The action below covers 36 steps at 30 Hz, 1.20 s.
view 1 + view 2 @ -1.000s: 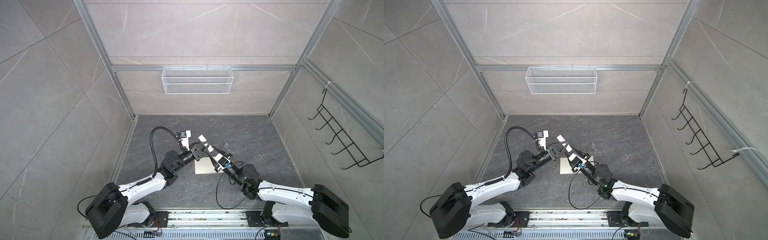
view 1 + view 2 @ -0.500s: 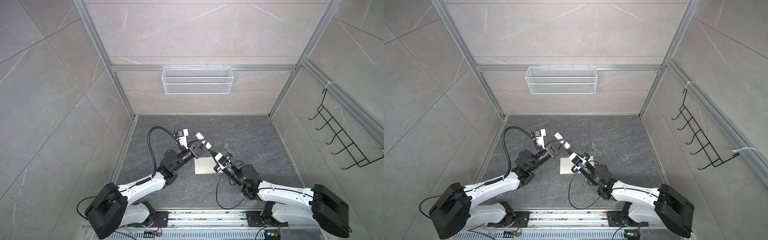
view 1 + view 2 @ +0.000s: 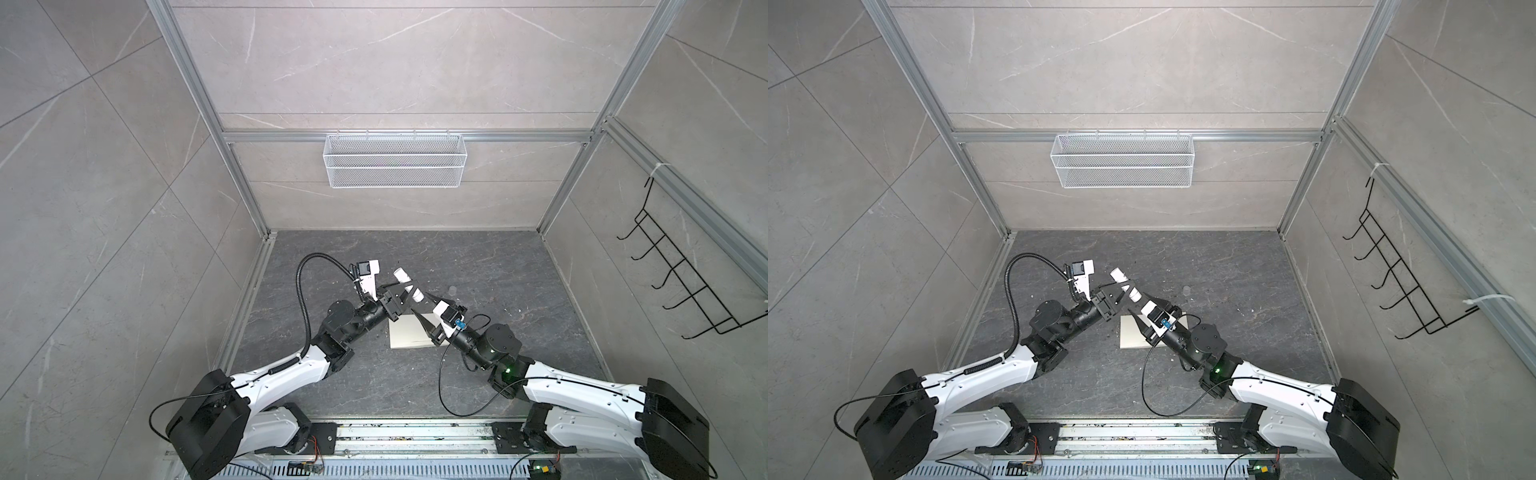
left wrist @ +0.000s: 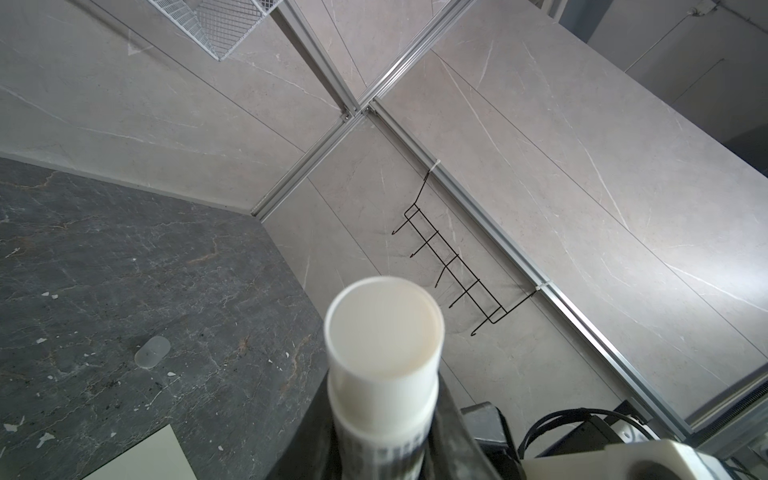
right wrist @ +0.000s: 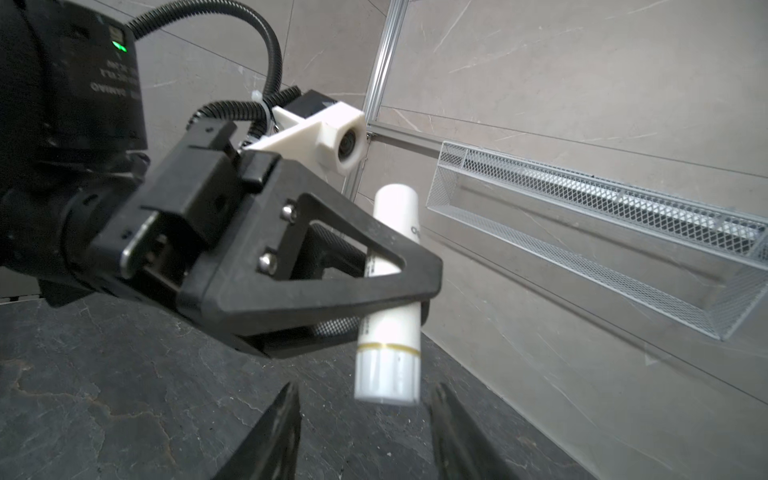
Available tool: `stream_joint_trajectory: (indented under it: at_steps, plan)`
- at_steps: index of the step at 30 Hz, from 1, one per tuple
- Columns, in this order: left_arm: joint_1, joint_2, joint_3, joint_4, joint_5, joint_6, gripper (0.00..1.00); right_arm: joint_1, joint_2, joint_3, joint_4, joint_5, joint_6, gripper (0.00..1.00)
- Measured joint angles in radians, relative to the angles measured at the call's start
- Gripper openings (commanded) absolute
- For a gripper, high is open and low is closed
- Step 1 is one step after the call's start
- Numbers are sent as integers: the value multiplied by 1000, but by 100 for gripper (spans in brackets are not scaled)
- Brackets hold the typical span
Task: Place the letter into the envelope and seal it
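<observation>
Two grippers meet in mid-air over the envelope (image 3: 409, 338), which lies flat on the dark table (image 3: 498, 257), partly hidden under the right gripper (image 5: 365, 399). No sign of the letter in any view, so I can't tell whether it's inside. The envelope is thin, light paper, floppy and easy to crease; I'd pin the body and work the flap by its edge. The left gripper (image 5: 386, 307) is clamped across the middle of a white tube (image 5: 397, 208), holding it tilted well above the table, arm stretched forward, wrist raised. The tube looks rigid and smooth, probably slippery. The right gripper is spread, fingers either side of the tube's banded end without touching it, wrist angled upward.
</observation>
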Motion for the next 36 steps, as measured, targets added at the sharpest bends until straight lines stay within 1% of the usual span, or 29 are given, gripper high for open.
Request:
stream_joint_trajectory:
  at_steps: [8, 16, 20, 25, 35, 36]
  plan:
    - [0, -3, 0, -7, 4, 0, 0, 0, 53, 0, 25, 34, -10, 44]
    - [0, -3, 0, -12, 5, -1, 0, 0, 73, 4, 80, 42, -8, 44]
    - [0, -3, 0, -12, 6, -1, 0, 0, 76, 4, 106, 52, -2, 37]
    - [0, -3, 0, -12, 6, -1, 0, 0, 90, 10, 118, 52, 2, 33]
    - [0, -3, 0, -11, 7, -2, 0, 0, 98, 18, 120, 48, 2, 33]
    - [0, -3, 0, -11, 7, -2, 0, 0, 98, 18, 120, 48, 2, 29]
